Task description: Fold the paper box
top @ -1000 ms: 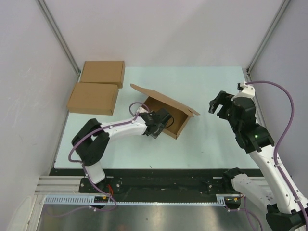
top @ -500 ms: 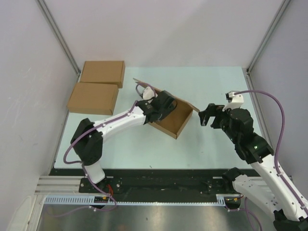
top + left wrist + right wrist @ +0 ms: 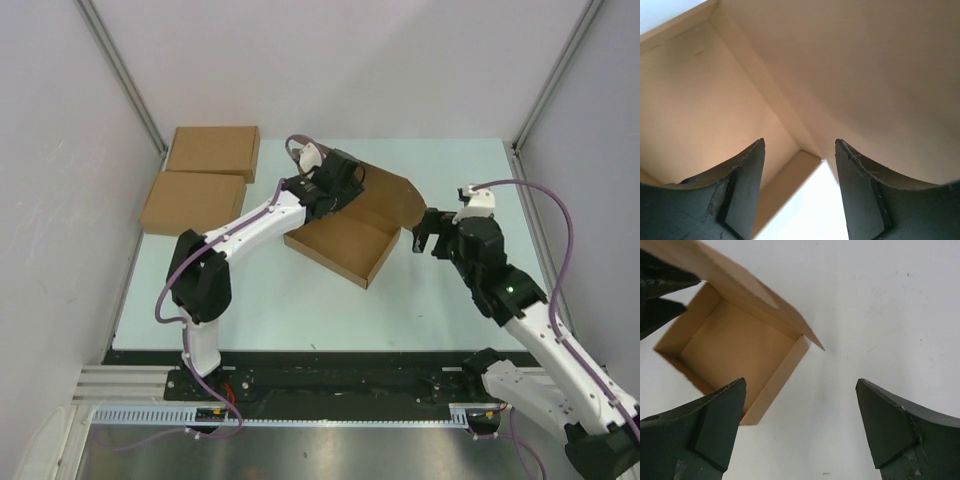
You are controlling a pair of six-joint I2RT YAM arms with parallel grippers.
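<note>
The paper box (image 3: 340, 247) lies mid-table as a shallow brown tray, its lid (image 3: 388, 198) raised along the far side. My left gripper (image 3: 355, 182) hovers at the lid's left end, above the tray's back corner. In the left wrist view this gripper (image 3: 800, 142) is part open, and the lid's inner face (image 3: 870, 75), the tray floor (image 3: 695, 100) and some white table show beyond its fingers. My right gripper (image 3: 425, 231) stands just right of the box's right corner. It (image 3: 801, 381) is wide open over bare table, its left finger (image 3: 710, 425) close to the tray's (image 3: 735, 347) near corner.
Two flat made-up brown boxes (image 3: 213, 152) (image 3: 194, 203) lie at the table's far left. Grey walls with metal posts (image 3: 125, 80) close in the left and right sides. The pale table (image 3: 450, 165) stretches behind and to the right of the box.
My left gripper has swung from the tray's near-left side up to the far side, and the lid has tipped back, uncovering the tray. The right arm has moved in toward the box's right corner.
</note>
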